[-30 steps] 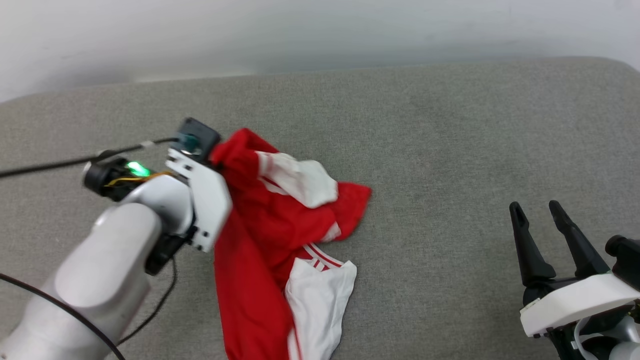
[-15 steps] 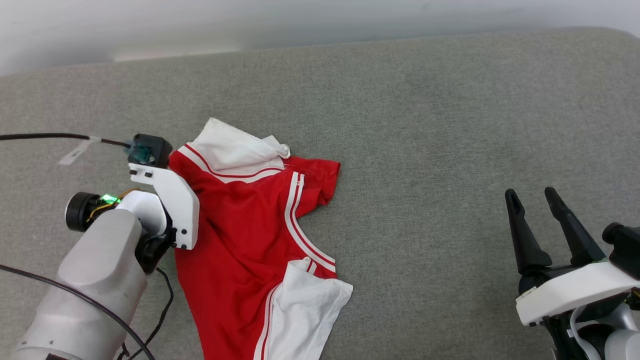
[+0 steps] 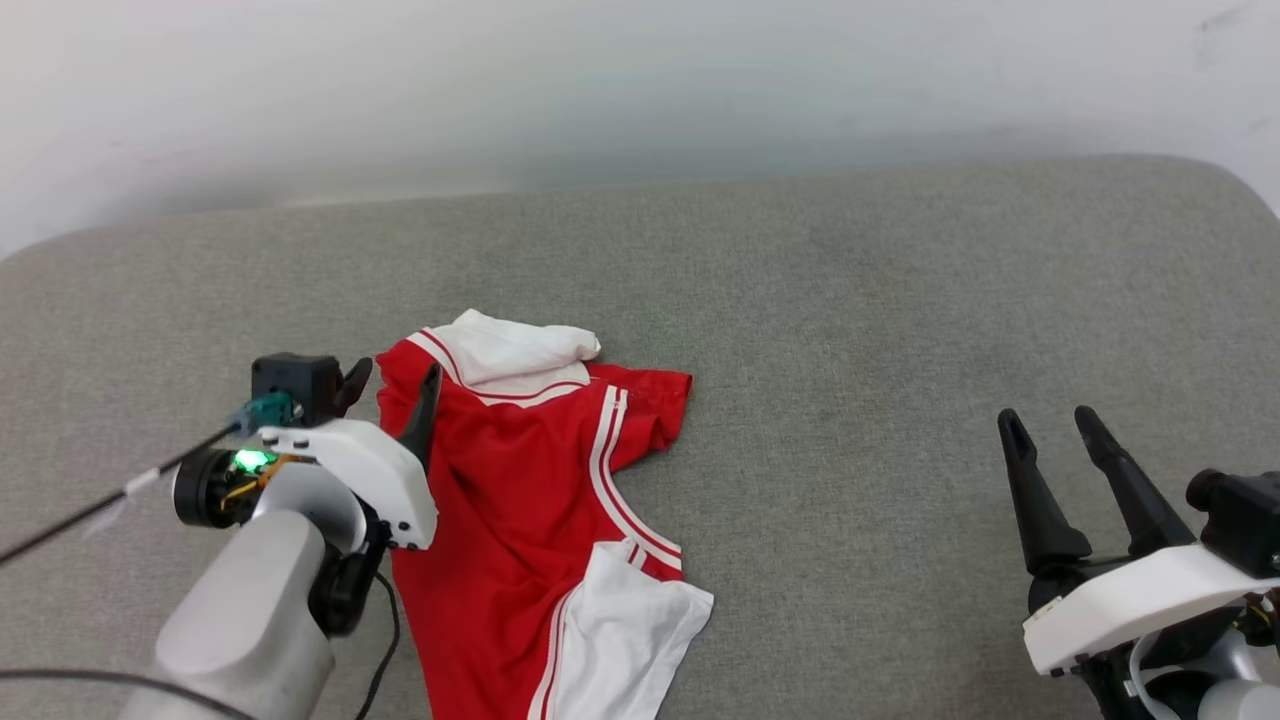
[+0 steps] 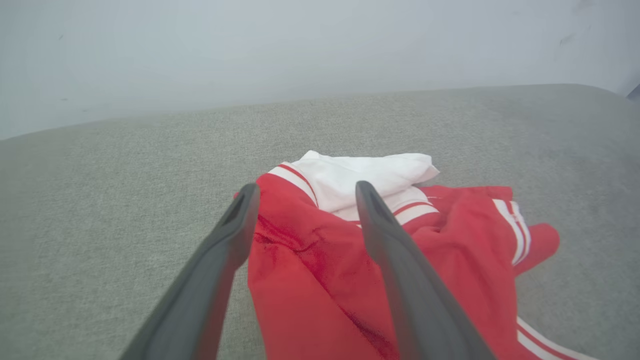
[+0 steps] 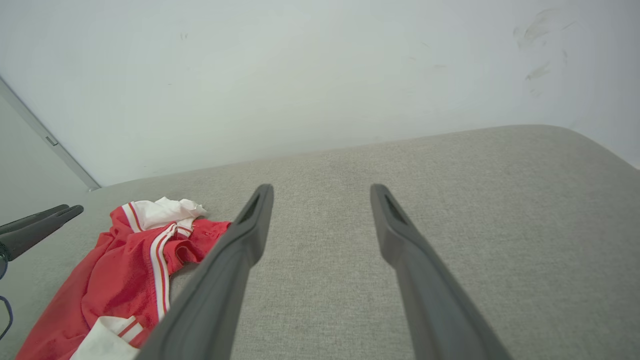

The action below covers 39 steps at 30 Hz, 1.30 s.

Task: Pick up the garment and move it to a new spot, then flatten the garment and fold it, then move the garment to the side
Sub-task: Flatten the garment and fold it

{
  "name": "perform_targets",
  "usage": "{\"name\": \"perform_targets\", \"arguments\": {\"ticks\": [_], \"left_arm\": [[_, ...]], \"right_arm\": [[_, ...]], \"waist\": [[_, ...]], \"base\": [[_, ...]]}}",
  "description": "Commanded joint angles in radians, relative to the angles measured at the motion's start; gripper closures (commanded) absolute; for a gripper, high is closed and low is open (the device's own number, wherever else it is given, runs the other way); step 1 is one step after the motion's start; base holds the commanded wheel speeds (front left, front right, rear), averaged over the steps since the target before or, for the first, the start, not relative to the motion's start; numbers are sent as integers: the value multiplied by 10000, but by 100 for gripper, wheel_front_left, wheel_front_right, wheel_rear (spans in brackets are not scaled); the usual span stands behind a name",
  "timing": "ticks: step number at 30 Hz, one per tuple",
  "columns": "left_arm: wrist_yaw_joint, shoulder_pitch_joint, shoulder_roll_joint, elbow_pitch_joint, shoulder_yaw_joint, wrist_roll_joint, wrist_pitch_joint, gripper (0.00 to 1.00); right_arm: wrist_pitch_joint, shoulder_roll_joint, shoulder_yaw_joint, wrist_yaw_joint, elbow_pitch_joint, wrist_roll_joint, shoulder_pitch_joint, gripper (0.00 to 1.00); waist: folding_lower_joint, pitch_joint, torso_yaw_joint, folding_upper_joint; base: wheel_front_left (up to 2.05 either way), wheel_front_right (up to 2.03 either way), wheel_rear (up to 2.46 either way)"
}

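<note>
The left pincer (image 3: pixel 393 385) (image 4: pixel 306 190) is seen with its two dark fingers spread apart and nothing clamped between them. It is poised at the far left edge of the red short-sleeved jersey garment with white sleeves (image 3: pixel 510 480) (image 4: pixel 310 265) (image 5: pixel 125 280); whether the fingers touch the cloth cannot be told. The garment is laid rumpled on the grey fabric-covered tabletop (image 3: pixel 850 300), left of centre. One white sleeve is bunched at its far end, and the other is spread at its near end, where the cloth is cut off by the bottom edge of the head view. The right pincer (image 3: pixel 1048 420) (image 5: pixel 322 190) is held well apart from the garment, over bare tabletop at the right (its fingers likewise parted, gripping nothing). A pale wall (image 3: pixel 640 80) is seen behind the tabletop.
</note>
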Motion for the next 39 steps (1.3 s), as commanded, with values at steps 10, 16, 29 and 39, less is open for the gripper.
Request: {"name": "perform_targets", "arguments": {"ticks": [10, 16, 29, 39], "left_arm": [[2294, 2957, 648, -5079, 595, 244, -746, 0], [2444, 2977, 949, -6449, 255, 343, 234, 0], [948, 904, 831, -5875, -939, 80, 2490, 0], [-196, -317, 574, -3802, -1858, -362, 4635, 0]], "right_arm": [[205, 16, 56, -3, 6, -73, 368, 0], [294, 16, 80, -3, -73, -88, 285, 0], [31, 16, 283, -3, 59, 192, -147, 0], [-384, 18, 537, -3, 504, 571, -286, 0]], "waist": [[0, -374, 242, -1], [0, -198, 194, -1], [0, 714, -658, -1], [0, 1223, -1361, -1]], "base": [[0, 0, 0], [0, 0, 0], [0, 0, 0], [0, 0, 0]]}}
